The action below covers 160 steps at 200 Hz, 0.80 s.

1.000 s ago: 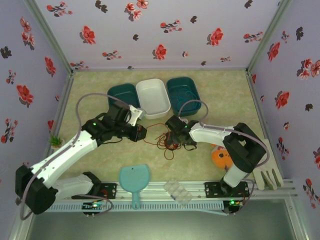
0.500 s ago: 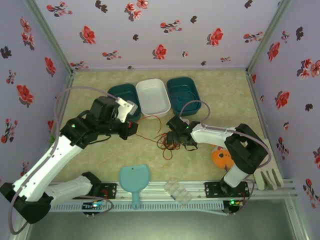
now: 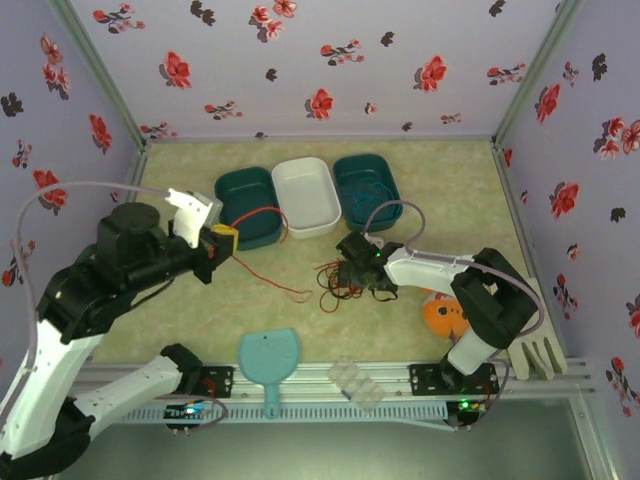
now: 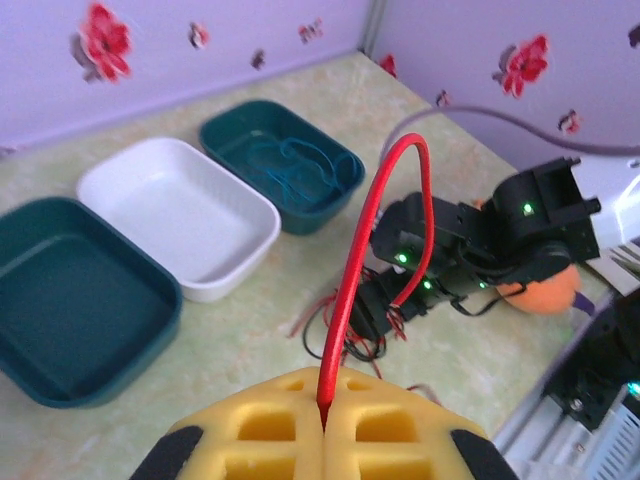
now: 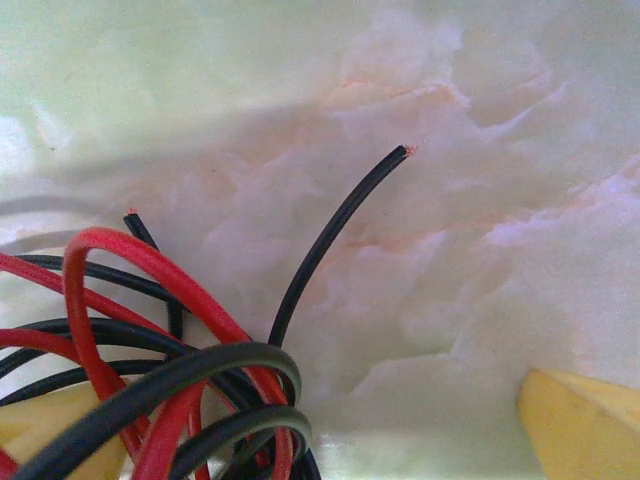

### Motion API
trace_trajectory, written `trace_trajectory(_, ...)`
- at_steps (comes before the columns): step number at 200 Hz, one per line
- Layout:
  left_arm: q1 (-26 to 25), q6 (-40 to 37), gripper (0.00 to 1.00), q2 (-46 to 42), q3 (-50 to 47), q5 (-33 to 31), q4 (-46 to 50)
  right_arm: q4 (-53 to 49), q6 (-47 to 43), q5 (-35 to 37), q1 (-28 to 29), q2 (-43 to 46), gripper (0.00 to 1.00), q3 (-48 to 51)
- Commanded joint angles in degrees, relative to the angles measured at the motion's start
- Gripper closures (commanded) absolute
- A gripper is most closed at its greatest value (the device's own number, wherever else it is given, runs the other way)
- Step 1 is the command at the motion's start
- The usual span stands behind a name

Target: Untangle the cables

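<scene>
The left hand has risen and drawn back leftward, away from the tangle; the red cable it pinches now trails out in a long strand.

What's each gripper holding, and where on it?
Left gripper: red cable, pinched between the pads; end or mid-length unclear. Right gripper: open at the tangle, holding nothing.

Light is bright and even, coming from above, so the table gets no hard glare, just a faint soft shadow right under the right gripper. On the left wrist cam the yellow pads of the left gripper are fairly sharp, and the red cable coming out between them sharpens further out. The right wrist cam is a tight close-up. There the table looks washed-out whitish with a grey shadow band ahead of the fingers, the black cable is fairly crisp, and the yellow finger is blurry.
</scene>
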<state>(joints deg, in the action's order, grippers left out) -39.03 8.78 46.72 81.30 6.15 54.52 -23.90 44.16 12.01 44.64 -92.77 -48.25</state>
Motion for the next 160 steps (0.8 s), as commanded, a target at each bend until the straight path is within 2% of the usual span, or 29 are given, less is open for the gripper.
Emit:
trace_trajectory(1, 0.48, -1.79, 1.0, -1.34, 2.49, -6.87, -0.38, -5.63, 1.02, 3.71, -1.4, -0.13, 0.01, 1.89)
trace_trajectory(42, 0.57, -1.58, 1.0, 0.0, 3.08, -15.73, -3.97, -5.8, -0.39, 2.88, -1.41, 0.87, 0.01, 0.84)
trace_trajectory(68, 1.46, -0.66, 1.0, 2.55, 3.46, -17.91, -6.76, -5.63, -1.98, 1.81, -1.24, 3.56, 0.01, 0.19)
trace_trajectory(117, 5.1, -1.85, 1.0, 8.04, 2.76, -17.06, -20.6, -6.46, -4.26, 1.46, -0.96, 9.81, 0.01, -1.4)
trace_trajectory(160, 11.65, 0.18, 1.0, 18.62, 6.45, -8.85, -29.33, -8.62, -4.96, 2.15, -0.87, 14.31, 0.01, -3.21)
